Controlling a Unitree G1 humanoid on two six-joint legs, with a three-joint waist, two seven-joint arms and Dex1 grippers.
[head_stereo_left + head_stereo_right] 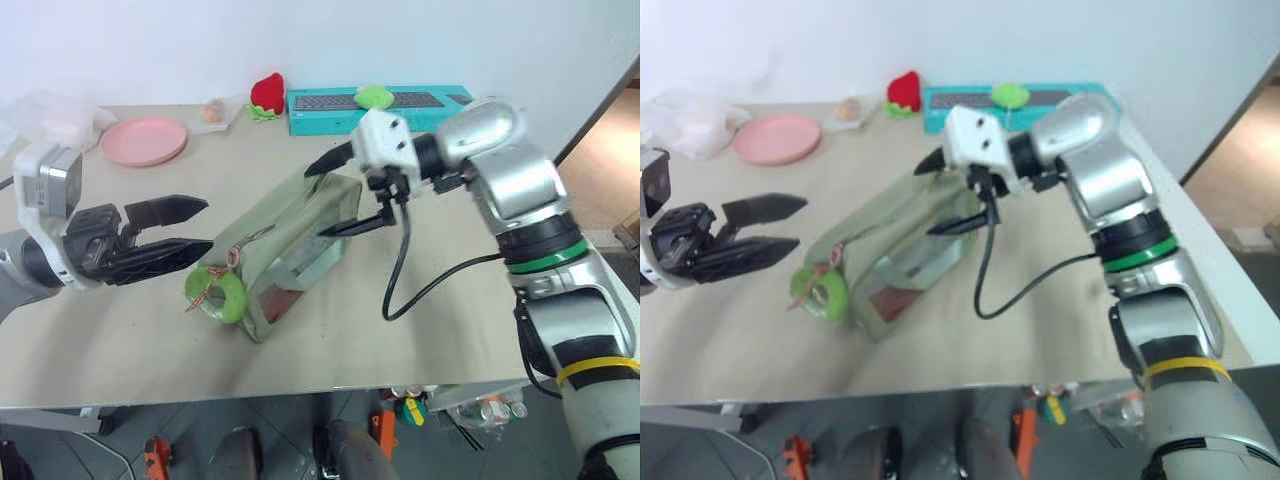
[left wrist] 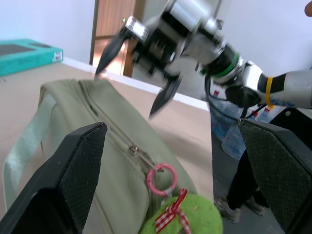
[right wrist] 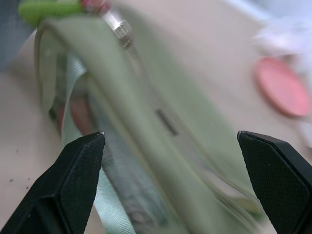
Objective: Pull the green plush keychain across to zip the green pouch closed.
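1. Looking at the table, the green pouch (image 1: 285, 250) lies slantwise mid-table, one end toward the near left and the other toward the far right. The green plush keychain (image 1: 218, 293) hangs off the near-left end, clipped to the zip pull by a pink ring (image 2: 162, 176).

2. The left gripper (image 1: 185, 232) sits just left of the pouch, fingers spread wide, holding nothing. The keychain is a bit nearer and to its right, not between the fingers yet.

3. The right gripper (image 1: 345, 190) hovers over the far-right end, also wide open, with one finger past the far edge and one on the near side. I can't tell if it's touching the fabric.

4. My take on doing it well: clamp that far end with the right gripper first, so the pouch doesn't just slide.

5. Then bring the left gripper down onto the plush, pinching close to the ring rather than the fluffy edge, which will probably squish and slip.

6. Pull straight along the zip line toward the far right, keeping low. Yanking sideways would likely jam the slider.
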